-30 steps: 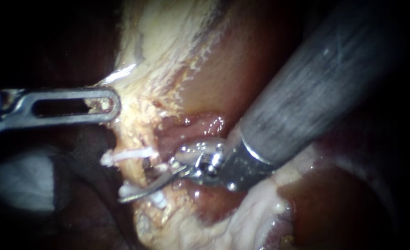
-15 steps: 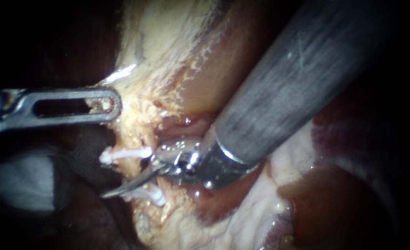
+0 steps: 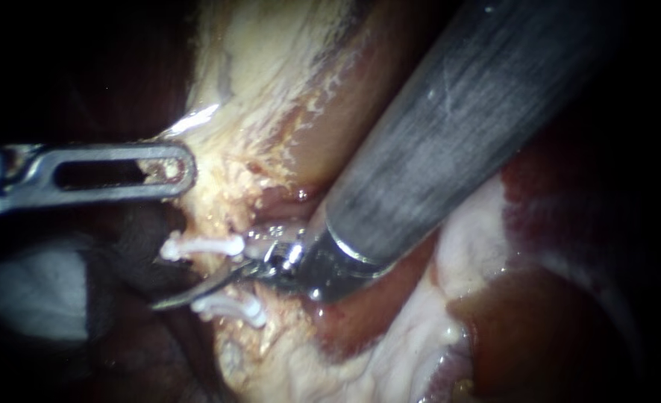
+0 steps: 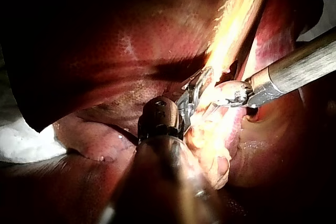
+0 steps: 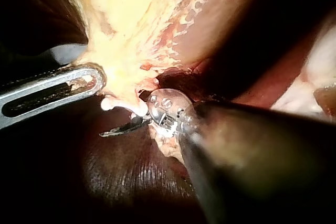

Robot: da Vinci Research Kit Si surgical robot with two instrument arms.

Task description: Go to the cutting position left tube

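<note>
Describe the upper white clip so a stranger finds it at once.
Follow the right instrument down its grey shaft to its curved tip. The upper clip lies above that tip, the lower clip below; only the upper nears the left instrument, which grips pale tissue.

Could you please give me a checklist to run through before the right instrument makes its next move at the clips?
1. Left instrument gripping the pale tissue: ok, jaws shut on it.
2. Both clips in view: ok, upper clip and lower clip show.
3. Right instrument between the clips: ok, its curved tip lies in the gap.
4. Tip clear of the lower clip: cannot tell, they look very close.
5. Tube visible at the tip: cannot tell, tissue and metal hide it.
</note>
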